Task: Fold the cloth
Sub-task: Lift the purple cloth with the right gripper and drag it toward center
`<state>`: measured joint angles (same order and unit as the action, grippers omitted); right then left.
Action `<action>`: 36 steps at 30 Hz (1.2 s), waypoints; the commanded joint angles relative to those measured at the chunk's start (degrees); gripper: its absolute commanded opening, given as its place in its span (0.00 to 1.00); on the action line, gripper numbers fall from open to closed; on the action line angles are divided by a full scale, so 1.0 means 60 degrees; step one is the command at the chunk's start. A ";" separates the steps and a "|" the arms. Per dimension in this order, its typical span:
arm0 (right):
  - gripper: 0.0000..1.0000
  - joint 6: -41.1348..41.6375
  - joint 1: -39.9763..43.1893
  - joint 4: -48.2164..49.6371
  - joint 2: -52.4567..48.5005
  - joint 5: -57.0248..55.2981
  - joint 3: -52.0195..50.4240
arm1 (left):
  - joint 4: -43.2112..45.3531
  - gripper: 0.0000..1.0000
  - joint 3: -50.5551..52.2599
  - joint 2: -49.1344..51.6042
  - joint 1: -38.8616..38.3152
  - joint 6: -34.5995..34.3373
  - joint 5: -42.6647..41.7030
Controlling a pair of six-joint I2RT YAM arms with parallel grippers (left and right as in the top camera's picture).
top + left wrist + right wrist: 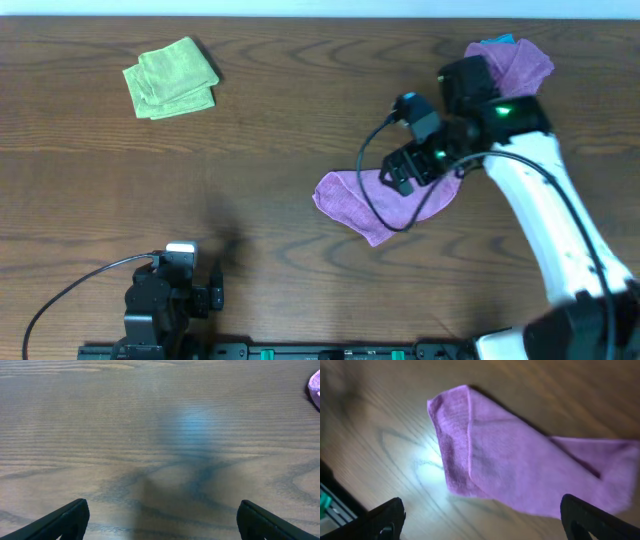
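Note:
The lilac cloth (350,205) lies on the wooden table near the middle, doubled over itself with a fold line across it (520,470). My right gripper (400,175) hovers over its right part, open, nothing between its fingers (385,520); the cloth's near edge shows just ahead of the right gripper (482,520). My left gripper (215,285) rests at the front left, far from the cloth, open and empty above bare wood (162,520). In the left wrist view only a purple corner of the cloth (315,387) shows at the right edge.
A folded lime-green cloth (172,78) lies at the back left. At the back right a second lilac cloth (525,60) sits with a bright-blue cloth (497,42) behind it, partly under my right arm. A black cable (375,200) loops over the cloth.

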<state>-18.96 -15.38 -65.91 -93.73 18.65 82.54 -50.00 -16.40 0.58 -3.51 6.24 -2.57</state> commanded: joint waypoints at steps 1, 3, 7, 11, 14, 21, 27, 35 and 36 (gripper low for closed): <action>0.99 -0.0463 -0.0484 0.0222 -0.0754 -0.0109 -0.0295 | -0.0295 0.95 0.0346 -0.0062 -0.0029 0.0244 0.0182; 0.99 -0.0463 -0.0725 0.0328 -0.1213 -0.0433 -0.0295 | -0.0295 0.95 0.0346 -0.0062 -0.0029 0.0248 0.0182; 0.99 -0.0466 -0.1093 0.0364 -0.2087 -0.0579 -0.0295 | -0.0295 0.96 0.0346 -0.0062 -0.0029 0.0248 0.0182; 0.99 -0.0455 -0.1337 0.0346 -0.2707 -0.0965 -0.0295 | -0.0295 0.95 0.0346 -0.0062 -0.0029 0.0248 0.0182; 0.98 -0.0433 -0.1472 0.0368 -0.2991 -0.1290 -0.0295 | -0.0295 0.96 0.0346 -0.0062 -0.0029 0.0248 0.0182; 0.95 -0.0382 -0.1515 0.0339 -0.3410 -0.1749 -0.0295 | -0.0295 0.95 0.0342 -0.0062 -0.0029 0.0244 0.0182; 0.92 -0.0382 -0.1515 0.0357 -0.3577 -0.1759 -0.0295 | -0.0295 0.95 0.0346 -0.0062 -0.0029 0.0248 0.0182; 0.85 -0.0386 -0.1515 0.0634 -0.3632 -0.1854 -0.0299 | -0.0295 0.95 0.0346 -0.0062 -0.0029 0.0248 0.0182; 0.85 -0.0390 -0.1515 0.0648 -0.3632 -0.1876 -0.0299 | -0.0295 0.95 0.0342 -0.0062 -0.0029 0.0248 0.0182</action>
<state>-20.78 -23.88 -62.24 -114.72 8.05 80.90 -50.00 -16.40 0.58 -3.51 6.24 -2.57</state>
